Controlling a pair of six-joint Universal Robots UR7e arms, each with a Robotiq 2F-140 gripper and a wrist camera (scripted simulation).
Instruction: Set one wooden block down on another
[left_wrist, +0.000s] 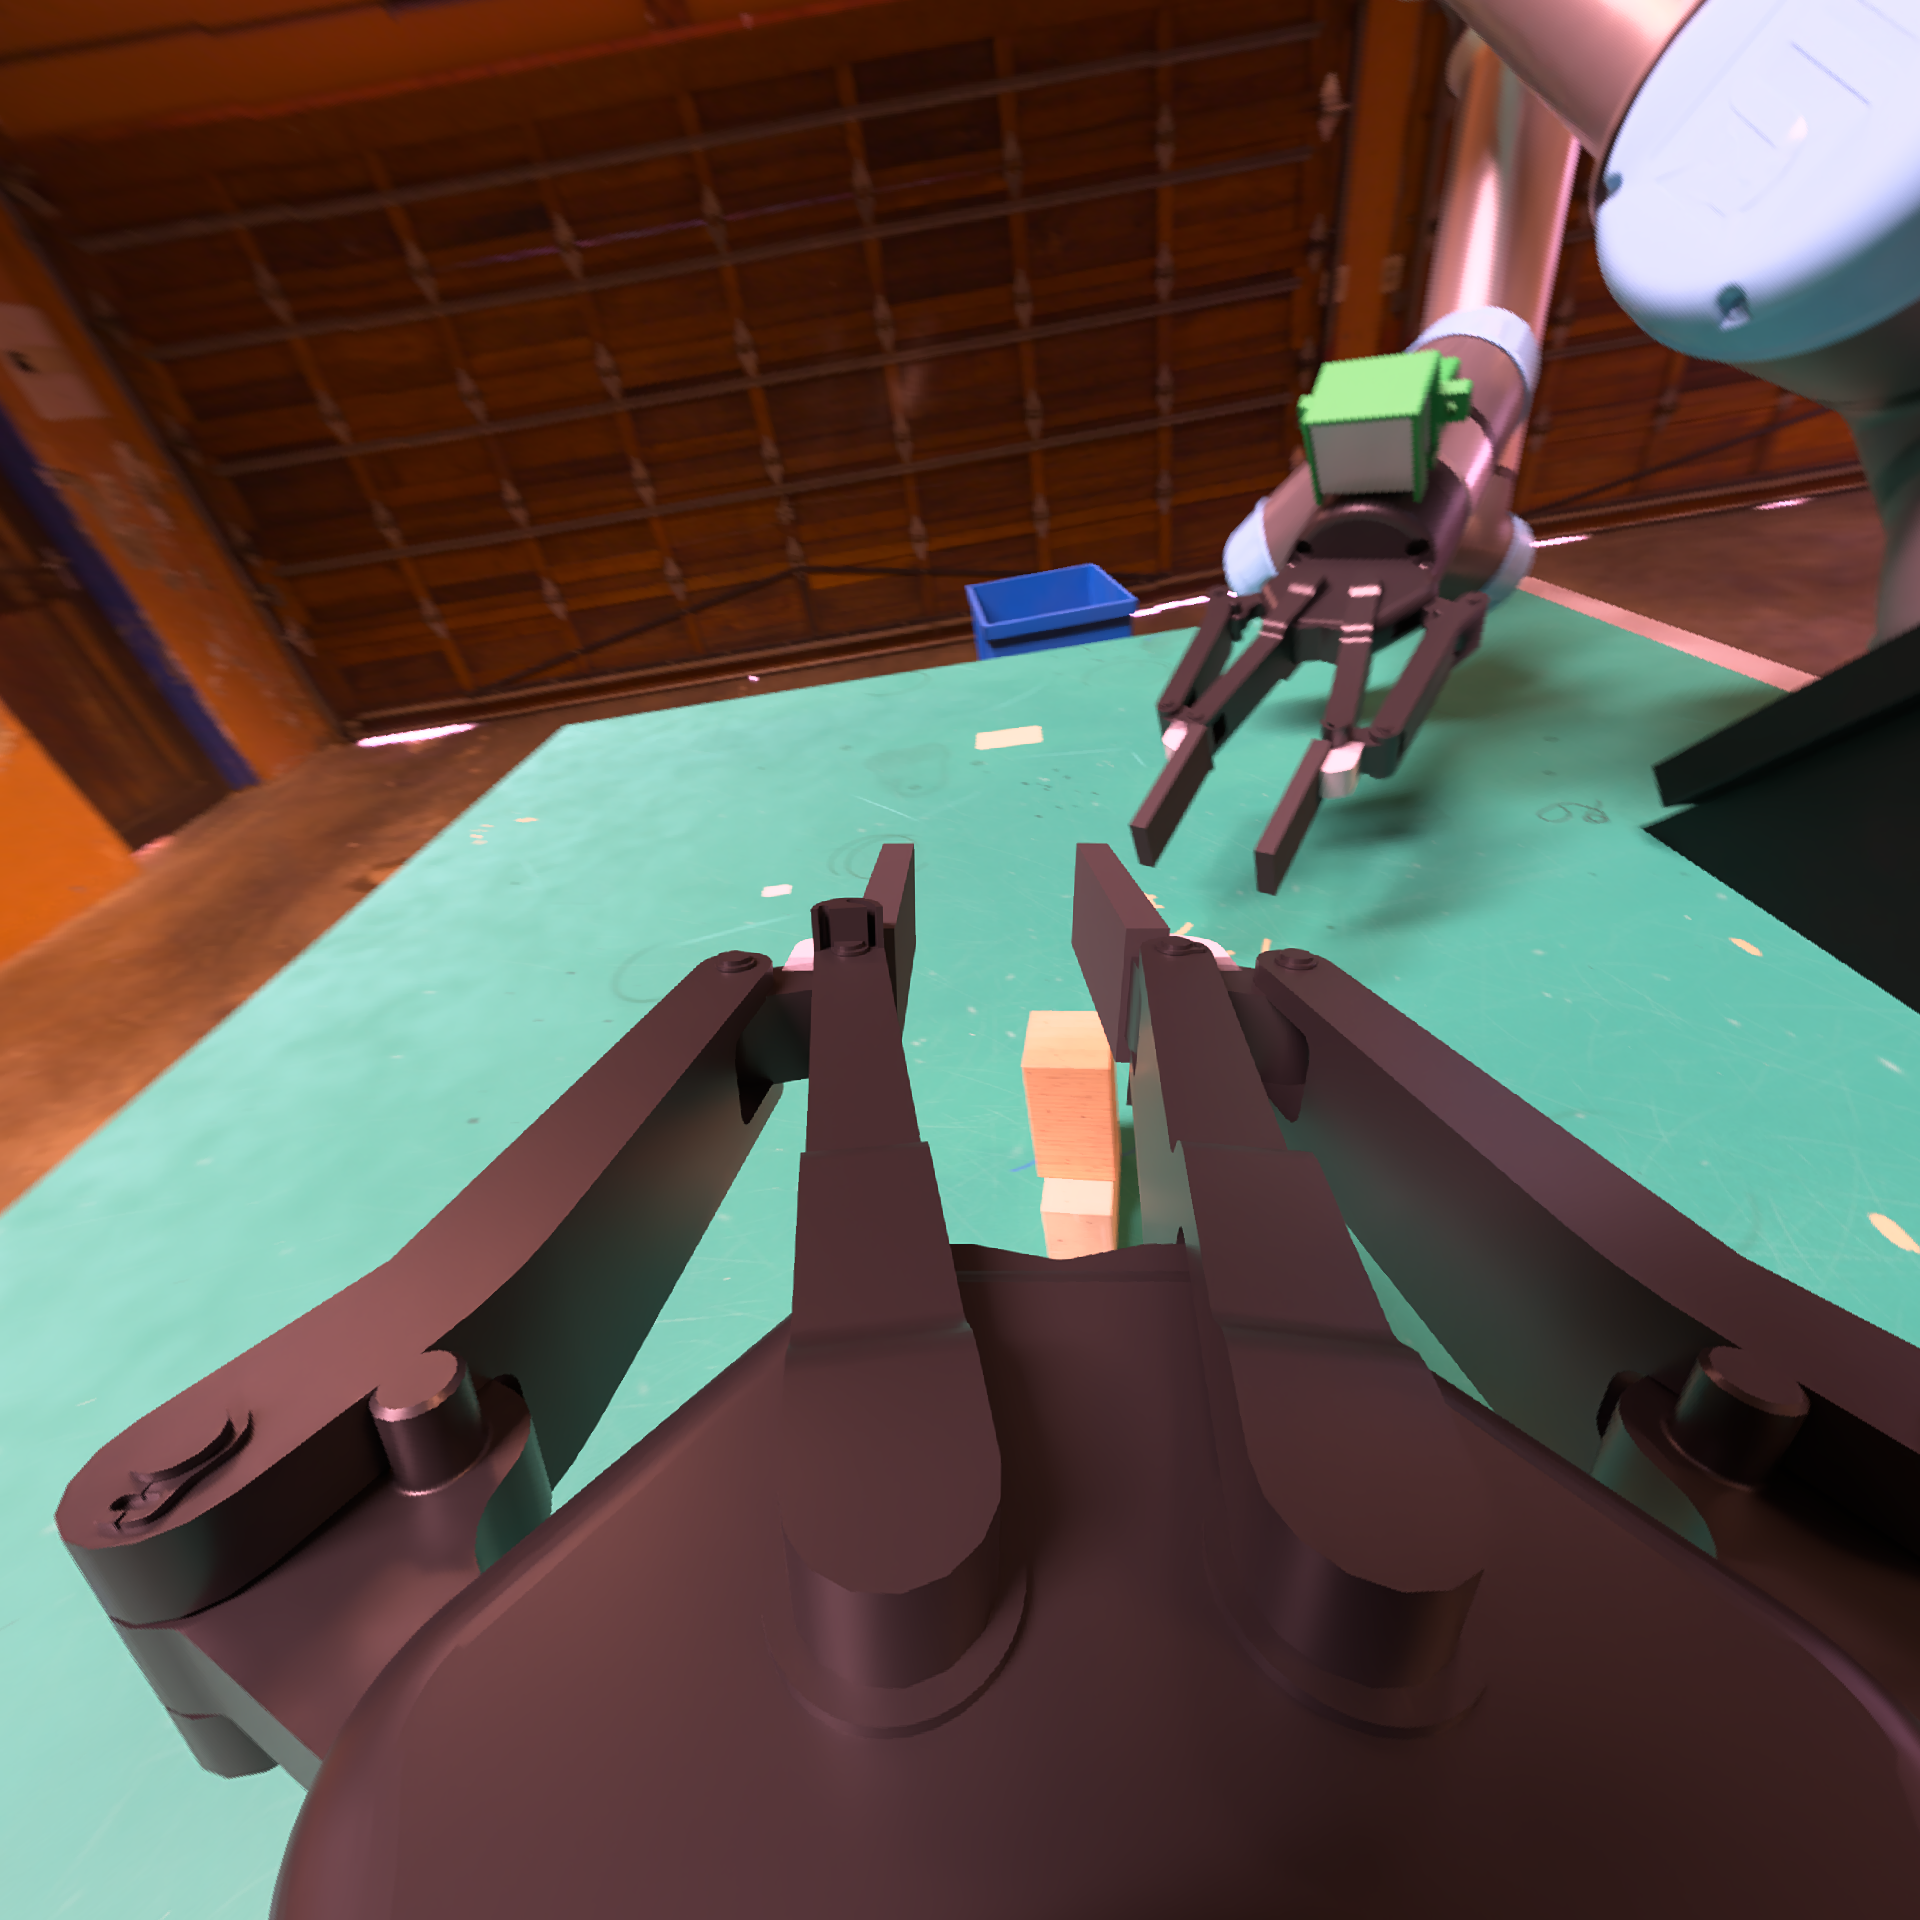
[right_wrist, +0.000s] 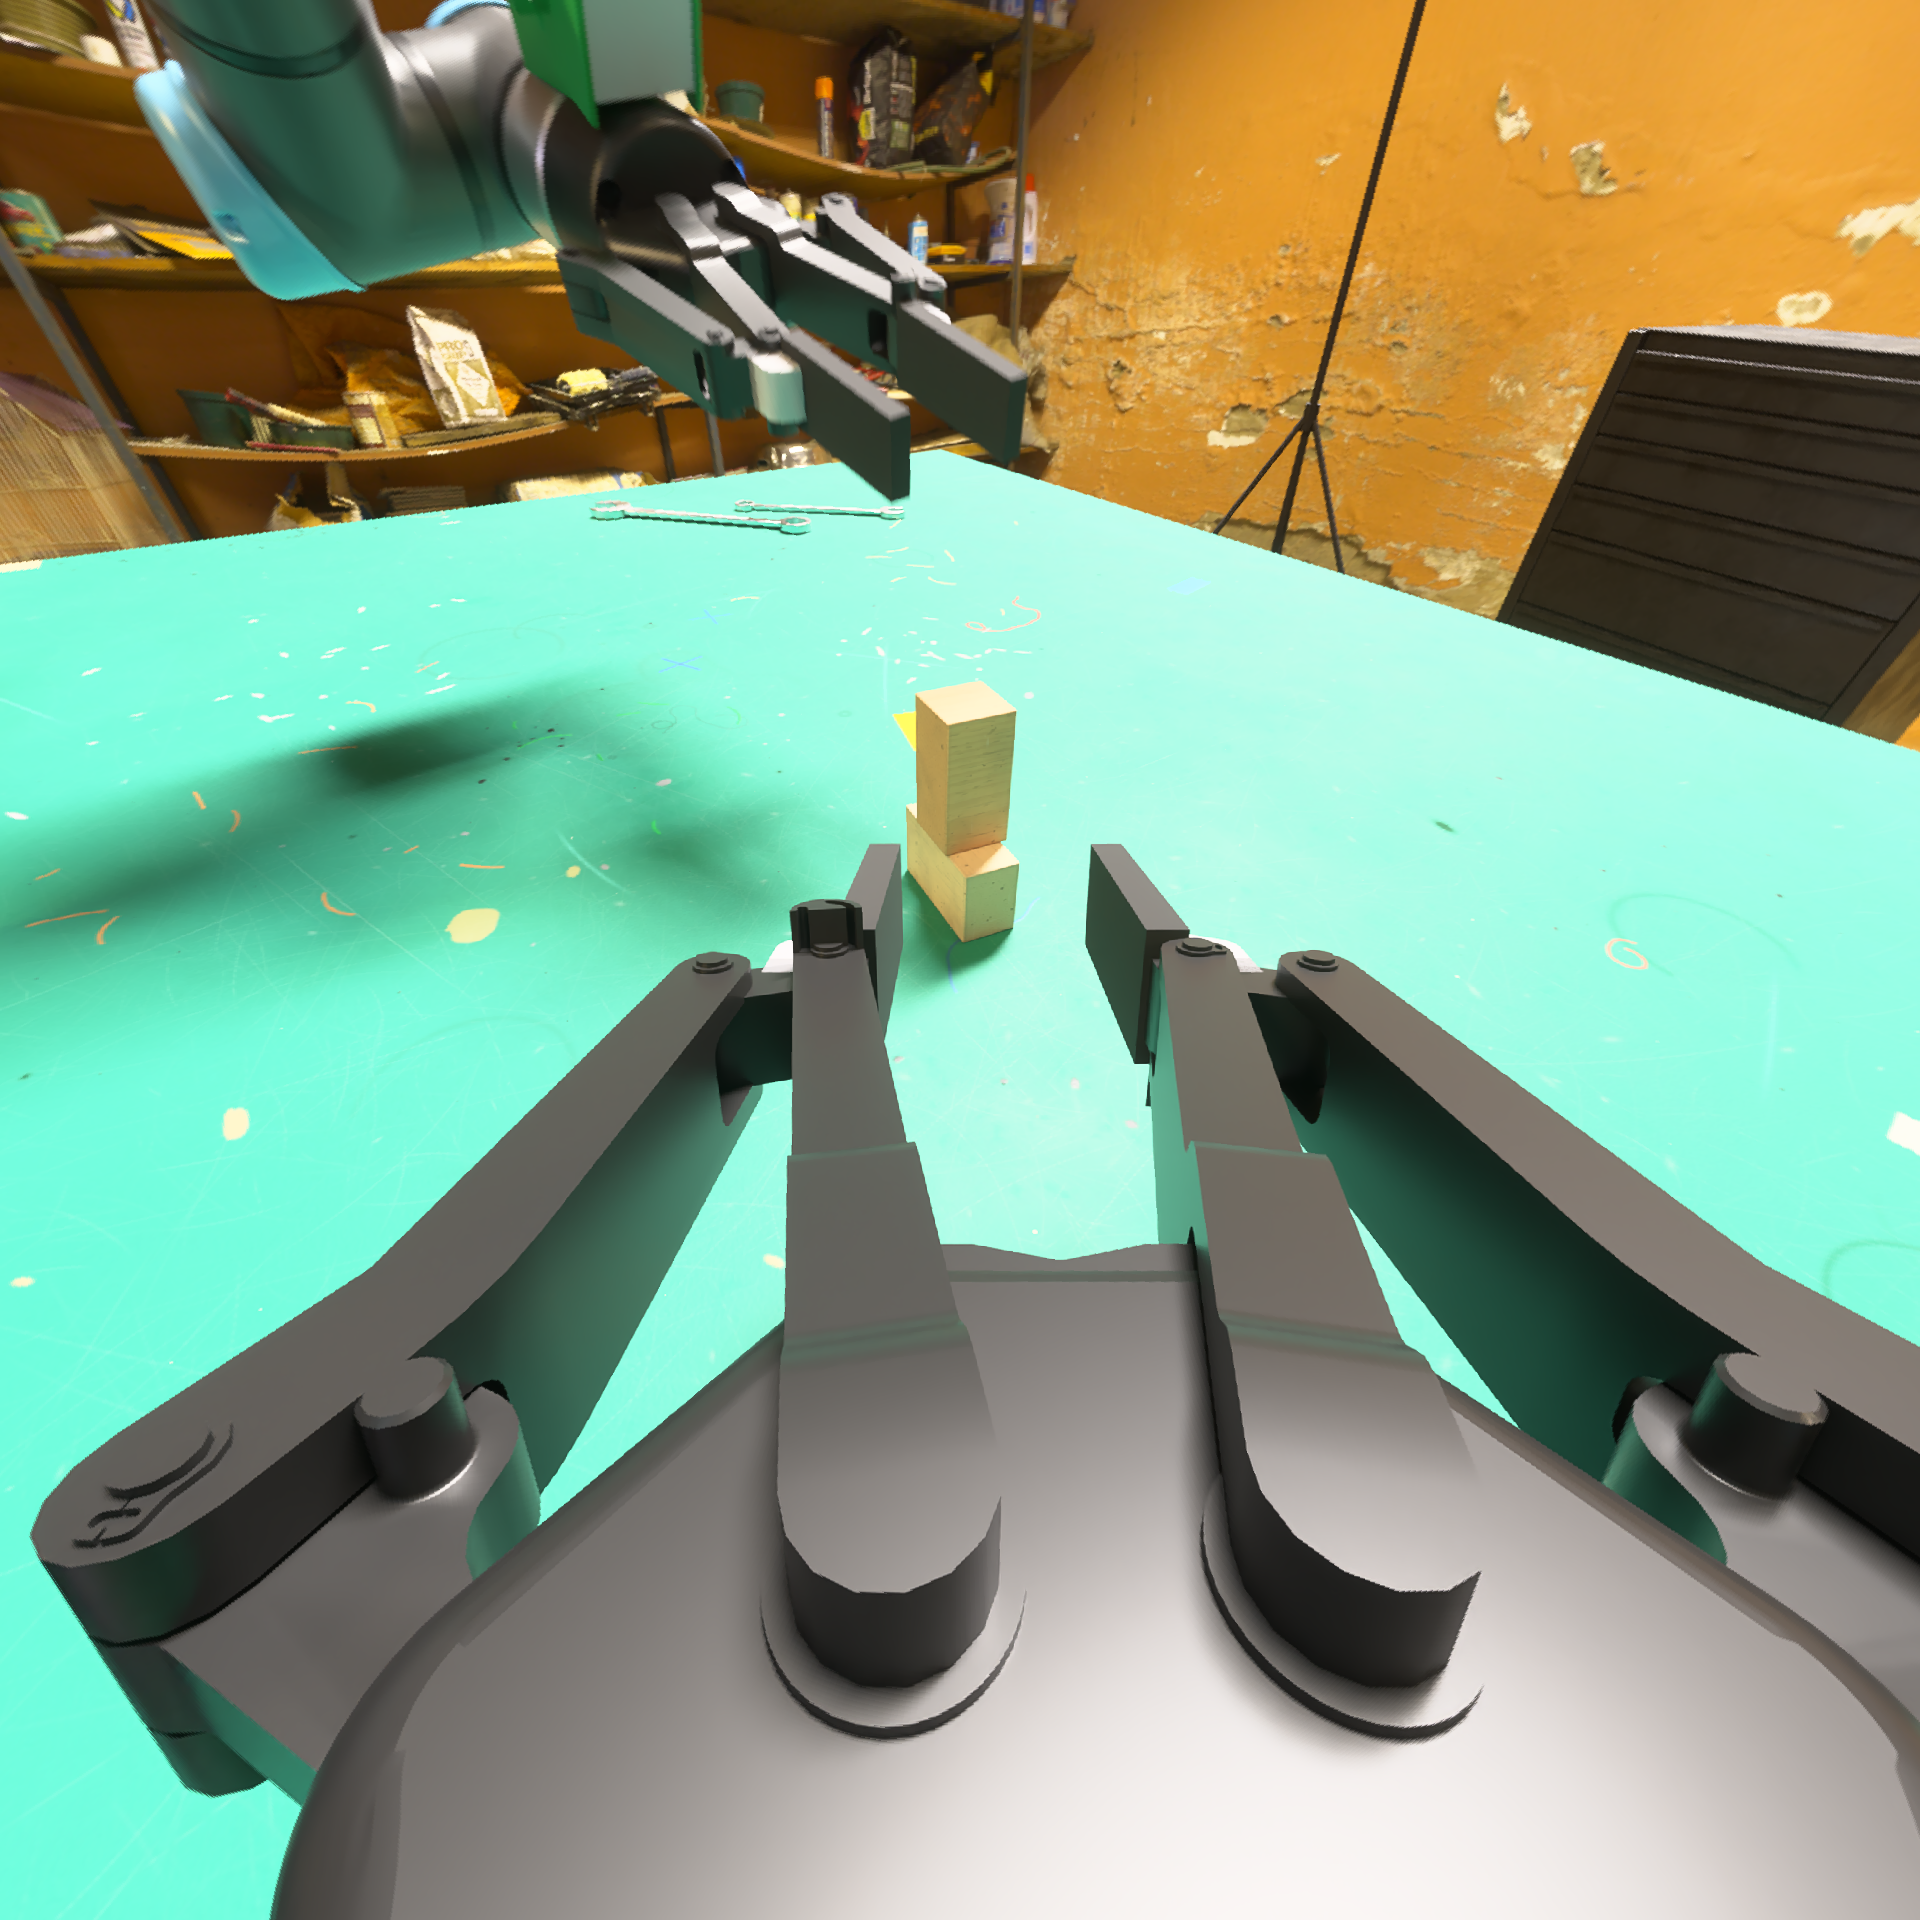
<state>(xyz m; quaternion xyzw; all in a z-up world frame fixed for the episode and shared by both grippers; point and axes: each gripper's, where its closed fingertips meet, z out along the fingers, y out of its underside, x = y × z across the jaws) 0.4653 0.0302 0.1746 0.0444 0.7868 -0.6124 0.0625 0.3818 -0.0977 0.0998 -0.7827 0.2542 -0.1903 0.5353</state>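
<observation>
Two pale wooden blocks form a small stack on the green table. The upper block (right_wrist: 964, 767) stands upright on the lower block (right_wrist: 968, 889), turned a little against it. In the left wrist view the upper block (left_wrist: 1070, 1099) and lower block (left_wrist: 1077, 1216) lie below my left gripper (left_wrist: 994, 894), which is open, empty and above the stack. My right gripper (right_wrist: 987, 894) is open and empty, low over the table just in front of the stack. It also shows in the left wrist view (left_wrist: 1210, 860), and the left gripper shows in the right wrist view (right_wrist: 940, 436).
Two wrenches (right_wrist: 707, 516) lie at the table's far edge. A blue bin (left_wrist: 1049, 606) stands beyond the table. A black cabinet (right_wrist: 1745, 499) stands at the table's right side, with a tripod (right_wrist: 1309, 416) near the orange wall. Shelves fill the background.
</observation>
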